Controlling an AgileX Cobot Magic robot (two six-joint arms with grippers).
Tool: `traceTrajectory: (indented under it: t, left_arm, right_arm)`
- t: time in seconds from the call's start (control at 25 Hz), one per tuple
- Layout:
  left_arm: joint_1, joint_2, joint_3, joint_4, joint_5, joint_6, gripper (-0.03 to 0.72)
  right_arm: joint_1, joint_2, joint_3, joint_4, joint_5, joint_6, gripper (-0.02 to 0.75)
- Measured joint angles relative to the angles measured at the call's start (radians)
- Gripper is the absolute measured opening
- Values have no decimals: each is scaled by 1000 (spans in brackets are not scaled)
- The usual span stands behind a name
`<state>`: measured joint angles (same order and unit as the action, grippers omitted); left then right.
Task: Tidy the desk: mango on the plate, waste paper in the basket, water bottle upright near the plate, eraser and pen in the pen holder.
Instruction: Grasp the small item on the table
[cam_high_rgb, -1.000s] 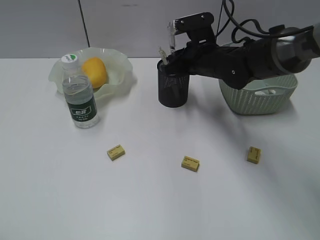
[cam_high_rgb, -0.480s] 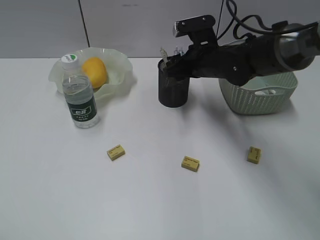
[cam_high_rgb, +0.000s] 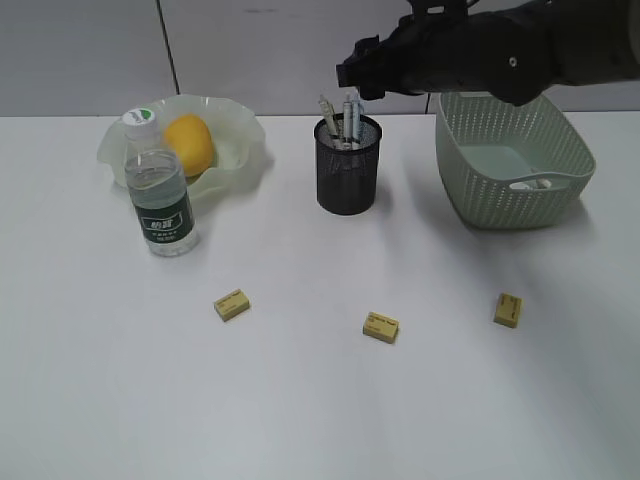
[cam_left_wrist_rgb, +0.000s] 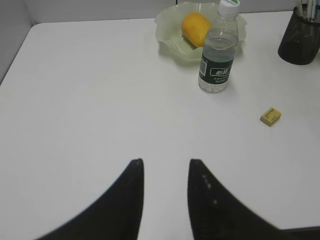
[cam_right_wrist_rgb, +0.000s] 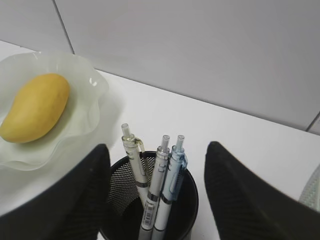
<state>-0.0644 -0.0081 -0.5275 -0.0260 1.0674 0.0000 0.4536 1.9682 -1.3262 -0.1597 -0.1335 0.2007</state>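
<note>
Right hand (cam_right_wrist_rgb: 156, 195) spread wide, empty, above pen holder (cam_high_rgb: 348, 168); three pens (cam_right_wrist_rgb: 159, 189) standing between fingers

Light is bright, even and diffuse, apparently from above. The white table (cam_high_rgb: 300, 400) looks almost washed out, with little texture. Shadows are soft and faint: a pale one lies under the bottle (cam_high_rgb: 160, 195) and beside the pen holder (cam_high_rgb: 348, 165). The plate (cam_high_rgb: 235, 140) glows translucent, with small highlights on its rim. In both wrist views the dark fingers (cam_right_wrist_rgb: 240, 200) at the bottom edge are blurred, out of focus.
</note>
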Motion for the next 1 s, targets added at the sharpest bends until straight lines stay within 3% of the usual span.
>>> traceTrajectory:
  t: [0.16, 0.4, 0.56, 0.76, 1.0]
  left_arm:
    - [0, 0, 0, 0, 0, 0, 235]
    - [0, 0, 0, 0, 0, 0, 235]
    - [0, 0, 0, 0, 0, 0, 235]
    - [0, 0, 0, 0, 0, 0, 235]
    - [0, 0, 0, 0, 0, 0, 235]
  right_arm:
    - [0, -58, -14, 7, 143, 20, 461]
    - [0, -122, -144, 43, 665, 28, 383]
    - [-18, -126, -242, 72, 883, 28, 359]
    - [-113, -131, -285, 86, 1000, 27, 353]
    - [-302, -131, -285, 109, 1147, -13, 351]
